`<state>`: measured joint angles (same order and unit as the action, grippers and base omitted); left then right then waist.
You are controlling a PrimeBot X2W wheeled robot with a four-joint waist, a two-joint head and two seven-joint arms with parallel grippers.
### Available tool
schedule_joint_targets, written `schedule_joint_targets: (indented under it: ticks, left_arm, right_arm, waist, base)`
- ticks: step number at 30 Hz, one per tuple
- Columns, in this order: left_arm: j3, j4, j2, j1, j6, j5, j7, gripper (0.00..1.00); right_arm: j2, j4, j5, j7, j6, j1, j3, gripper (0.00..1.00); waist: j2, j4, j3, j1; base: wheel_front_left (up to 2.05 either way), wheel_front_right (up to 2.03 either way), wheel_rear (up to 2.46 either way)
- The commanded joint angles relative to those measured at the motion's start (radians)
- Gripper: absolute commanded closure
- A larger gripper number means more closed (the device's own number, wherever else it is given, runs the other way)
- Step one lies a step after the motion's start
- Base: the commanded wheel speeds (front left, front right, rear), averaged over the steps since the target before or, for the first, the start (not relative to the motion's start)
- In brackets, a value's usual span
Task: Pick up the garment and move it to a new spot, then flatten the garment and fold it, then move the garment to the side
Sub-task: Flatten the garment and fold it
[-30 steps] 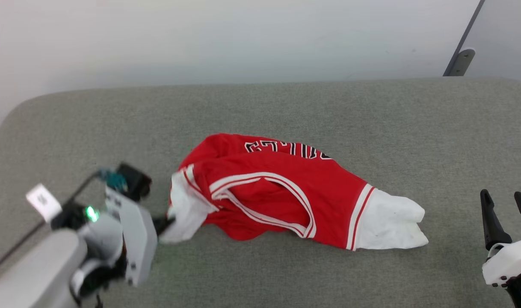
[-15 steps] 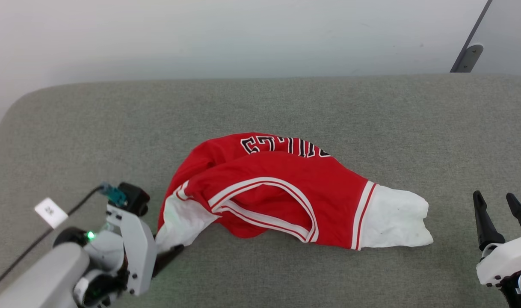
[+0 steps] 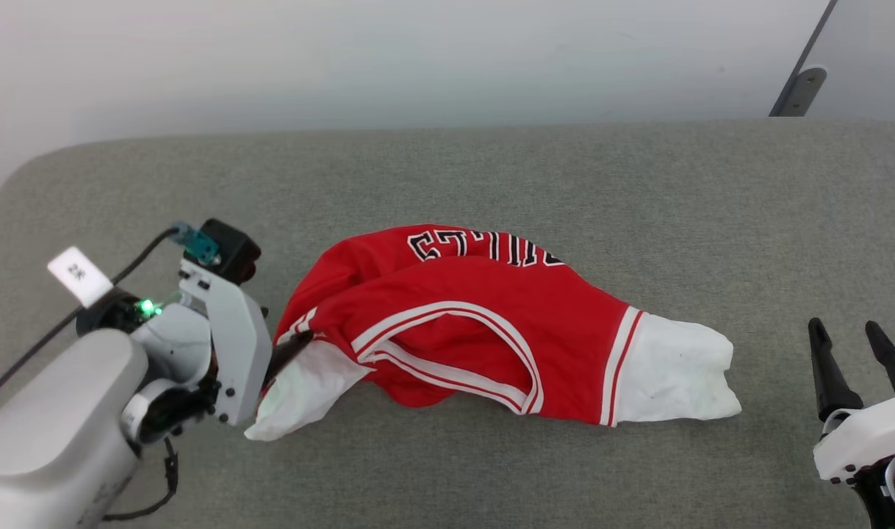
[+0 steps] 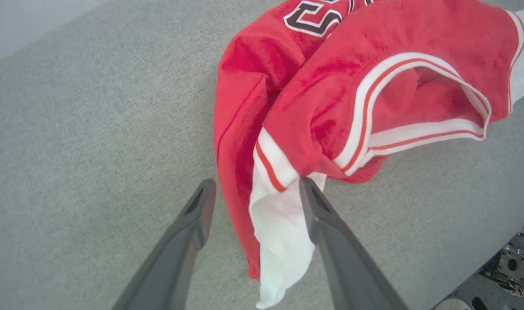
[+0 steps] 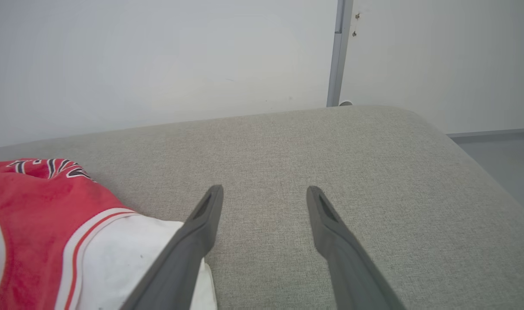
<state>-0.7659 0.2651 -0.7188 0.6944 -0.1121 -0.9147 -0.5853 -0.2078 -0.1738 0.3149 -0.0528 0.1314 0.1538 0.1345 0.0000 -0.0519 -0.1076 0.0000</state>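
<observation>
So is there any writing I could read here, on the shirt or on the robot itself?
On the garment: chest lettering, black with a white outline, upside down in the head view and partly tucked under a fold; no whole word can be read.
On a white tag at the left of the head view: dark marks, too small to read.
I can make out no other text.

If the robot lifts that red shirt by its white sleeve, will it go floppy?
Probably floppy: the red fabric jersey with white sleeves lies crumpled in soft folds. It looks thin, so likely light. The rest would probably dangle.
</observation>
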Motion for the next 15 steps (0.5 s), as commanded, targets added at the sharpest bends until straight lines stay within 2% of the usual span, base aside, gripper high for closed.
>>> schedule_joint_targets:
  ticks: [1, 6, 7, 8, 9, 10, 15]
  left_arm:
    - [-0.010, 0.018, 0.014, 0.017, -0.008, 0.007, 0.011, 0.00]
    - [-0.062, 0.077, 0.027, 0.044, -0.017, 0.010, 0.013, 0.00]
    - [-0.073, 0.087, 0.030, 0.045, -0.018, 0.005, 0.011, 0.13]
    - [-0.081, 0.096, 0.032, 0.047, -0.019, 0.001, 0.011, 0.53]
    - [-0.086, 0.102, 0.032, 0.052, -0.019, -0.003, 0.015, 0.79]
    - [-0.095, 0.105, 0.034, 0.056, -0.018, -0.013, 0.014, 1.00]
    - [-0.147, 0.081, 0.014, 0.084, -0.019, -0.037, 0.025, 1.00]
  right_arm:
    - [0.002, -0.003, 0.009, 0.005, -0.001, 0.010, -0.005, 0.00]
    - [-0.006, -0.011, 0.015, 0.012, -0.001, 0.021, -0.020, 0.00]
    - [-0.008, -0.011, 0.016, 0.013, -0.001, 0.020, -0.021, 0.00]
    - [-0.010, -0.011, 0.015, 0.018, -0.001, 0.020, -0.022, 0.00]
    - [-0.011, -0.011, 0.014, 0.020, -0.001, 0.020, -0.023, 0.00]
    - [-0.013, -0.012, 0.014, 0.022, -0.001, 0.019, -0.025, 0.00]
    - [-0.018, -0.011, 0.005, 0.044, -0.001, 0.013, -0.029, 0.00]
  waist:
    - [0.0000, -0.007, -0.003, 0.0000]
    - [0.0000, -0.023, -0.006, 0.0000]
    - [0.0000, -0.026, -0.006, 0.0000]
    - [0.0000, -0.029, -0.006, 0.0000]
    - [0.0000, -0.031, -0.006, 0.0000]
    - [0.0000, -0.033, -0.006, 0.0000]
    - [0.0000, -0.037, -0.001, 0.0000]
  base:
    - [0.00, 0.00, 0.00]
    - [0.00, 0.00, 0.00]
    - [0.00, 0.00, 0.00]
    - [0.00, 0.00, 0.00]
    - [0.00, 0.00, 0.00]
    - [0.00, 0.00, 0.00]
    - [0.00, 0.00, 0.00]
